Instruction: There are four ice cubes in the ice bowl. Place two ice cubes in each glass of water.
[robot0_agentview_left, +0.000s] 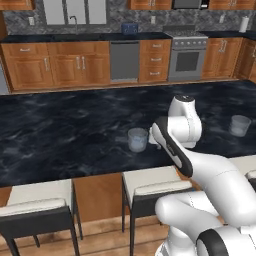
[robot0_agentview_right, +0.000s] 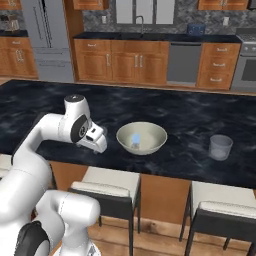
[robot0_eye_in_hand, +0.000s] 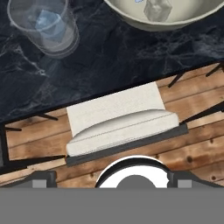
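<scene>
The cream ice bowl (robot0_agentview_right: 152, 145) stands near the counter's front edge, and its rim (robot0_eye_in_hand: 131, 16) crosses the top of the hand view. Pale ice cubes lie in it. To the bowl's left, one glass of water (robot0_eye_in_hand: 30, 33) (robot0_agentview_left: 137, 139) holds an ice cube (robot0_eye_in_hand: 49, 22). The other glass (robot0_agentview_right: 220, 146) (robot0_agentview_left: 240, 125) stands farther right on the counter. My gripper (robot0_agentview_right: 99, 145) (robot0_eye_in_hand: 113, 180) hangs open over the counter's front edge, left of the bowl, pointing down with nothing between its fingertips (robot0_eye_in_hand: 43, 178).
The dark marble island counter (robot0_agentview_right: 175, 110) stretches wide behind the bowl. Cushioned stools (robot0_eye_in_hand: 122, 122) (robot0_agentview_right: 107, 181) stand under its front edge on a wooden floor. Cabinets, a dishwasher and a stove (robot0_agentview_left: 187, 57) line the far wall.
</scene>
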